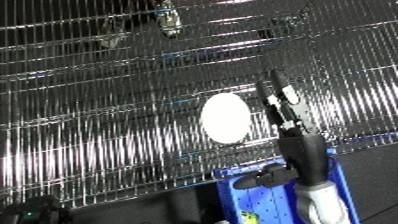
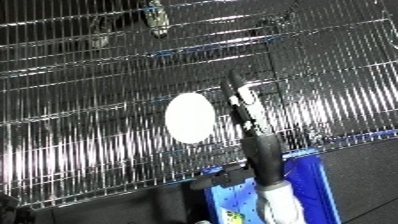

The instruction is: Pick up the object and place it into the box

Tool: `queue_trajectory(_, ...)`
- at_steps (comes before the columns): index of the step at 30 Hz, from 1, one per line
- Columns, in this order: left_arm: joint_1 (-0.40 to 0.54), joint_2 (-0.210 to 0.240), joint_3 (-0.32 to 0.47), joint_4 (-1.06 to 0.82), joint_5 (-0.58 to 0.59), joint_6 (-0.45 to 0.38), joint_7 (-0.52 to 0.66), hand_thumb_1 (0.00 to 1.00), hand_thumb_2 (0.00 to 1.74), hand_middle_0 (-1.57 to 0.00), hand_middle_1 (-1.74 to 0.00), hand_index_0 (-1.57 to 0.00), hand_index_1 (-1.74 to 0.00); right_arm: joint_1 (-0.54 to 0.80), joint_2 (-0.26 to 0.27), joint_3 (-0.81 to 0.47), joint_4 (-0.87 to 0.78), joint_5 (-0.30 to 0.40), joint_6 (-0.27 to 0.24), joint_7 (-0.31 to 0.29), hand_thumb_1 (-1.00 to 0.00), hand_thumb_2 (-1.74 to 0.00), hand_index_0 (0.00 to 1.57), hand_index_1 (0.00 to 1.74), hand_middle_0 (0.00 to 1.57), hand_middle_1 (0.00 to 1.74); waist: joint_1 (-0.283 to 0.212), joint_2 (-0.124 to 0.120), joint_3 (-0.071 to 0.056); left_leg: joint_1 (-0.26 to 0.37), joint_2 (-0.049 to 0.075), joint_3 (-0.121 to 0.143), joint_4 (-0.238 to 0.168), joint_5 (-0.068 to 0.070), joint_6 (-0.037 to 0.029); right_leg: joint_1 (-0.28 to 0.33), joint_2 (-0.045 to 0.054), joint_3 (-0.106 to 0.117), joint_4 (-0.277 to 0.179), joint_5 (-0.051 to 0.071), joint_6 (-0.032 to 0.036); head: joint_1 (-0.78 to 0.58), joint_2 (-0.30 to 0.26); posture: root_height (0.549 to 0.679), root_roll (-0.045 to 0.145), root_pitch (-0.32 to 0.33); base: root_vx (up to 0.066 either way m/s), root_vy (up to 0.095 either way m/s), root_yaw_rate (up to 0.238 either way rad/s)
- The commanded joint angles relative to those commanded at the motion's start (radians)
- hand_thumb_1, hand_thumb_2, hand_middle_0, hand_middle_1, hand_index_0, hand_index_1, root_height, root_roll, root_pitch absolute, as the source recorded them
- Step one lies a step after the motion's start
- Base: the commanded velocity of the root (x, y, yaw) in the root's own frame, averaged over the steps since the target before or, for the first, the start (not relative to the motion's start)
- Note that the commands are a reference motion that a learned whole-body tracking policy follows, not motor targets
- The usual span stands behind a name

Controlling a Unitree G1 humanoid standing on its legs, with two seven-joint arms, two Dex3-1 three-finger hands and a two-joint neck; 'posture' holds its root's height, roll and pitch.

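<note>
A white oval object (image 1: pixel 225 118) lies on the wire shelf (image 1: pixel 107 130), near the middle of the view. My right hand (image 1: pixel 289 112) reaches up over the shelf just right of the object, open, with straight fingers pointing away from me and the thumb (image 1: pixel 253 181) spread out low to the left. I see a narrow gap between the fingers and the object's right edge. Below the shelf's front edge is the blue bin (image 1: pixel 342 172), partly covered by my right forearm (image 1: pixel 322 200). My left hand shows in part at the lower left corner.
The shiny wire shelf fills most of the view and its front edge runs from lower left to right. A small metallic item (image 1: pixel 167 20) lies at the shelf's far side. Something yellow (image 1: pixel 247 216) shows inside the bin.
</note>
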Motion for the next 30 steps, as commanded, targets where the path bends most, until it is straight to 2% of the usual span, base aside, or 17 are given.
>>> queue_trajectory(9,0.002,0.006,0.007,-0.01,0.004,0.015,-0.005,1.0,1.74,-1.57,-1.74,-1.57,-1.74,-0.004,-0.009,-0.002,0.011,0.001,0.018,-0.006,0.0,0.0,0.0,0.0,0.0,0.0,0.005,-0.001,0.0,-0.015,0.003,0.0,0.013,-0.007,0.0046,-0.017,-0.003,-0.003,0.009,0.001,0.0016,0.013,0.022,0.612,0.055,0.128,0.022,-0.002,0.006)
queue_trajectory(14,-0.01,0.012,-0.006,-0.003,-0.001,0.017,-0.006,1.0,1.74,-1.57,-1.74,-1.57,-1.74,-0.029,-0.014,0.018,0.062,0.012,0.032,-0.02,0.0,0.0,0.0,0.0,0.0,0.0,0.012,0.0,0.0,-0.032,0.0,-0.001,0.025,-0.009,0.0042,-0.031,-0.0055,-0.007,0.018,0.001,0.002,0.029,0.023,0.61,0.054,0.134,0.008,-0.008,0.024)
queue_trajectory(21,-0.038,0.016,-0.025,0.016,-0.007,0.015,-0.001,1.0,1.74,-1.57,-1.74,-1.57,-1.74,-0.076,-0.019,0.038,0.152,0.054,0.035,-0.024,0.0,0.0,0.0,0.0,0.0,0.0,0.02,0.008,0.0,-0.054,-0.004,-0.002,0.035,-0.012,0.0047,-0.053,-0.0074,-0.009,0.028,0.0,0.0007,0.048,0.038,0.608,0.053,0.146,0.005,-0.005,0.03)
queue_trajectory(30,-0.069,0.021,-0.045,0.022,-0.015,0.02,0.003,1.0,1.74,-1.57,-1.74,-1.57,-1.74,-0.138,-0.021,0.058,0.226,0.112,0.027,-0.014,0.0,0.0,0.0,0.0,0.0,0.0,0.029,0.015,0.0,-0.072,-0.008,-0.004,0.043,-0.015,0.0059,-0.074,-0.0098,-0.011,0.037,0.002,0.0022,0.076,0.039,0.606,0.052,0.157,0.004,-0.002,0.019)
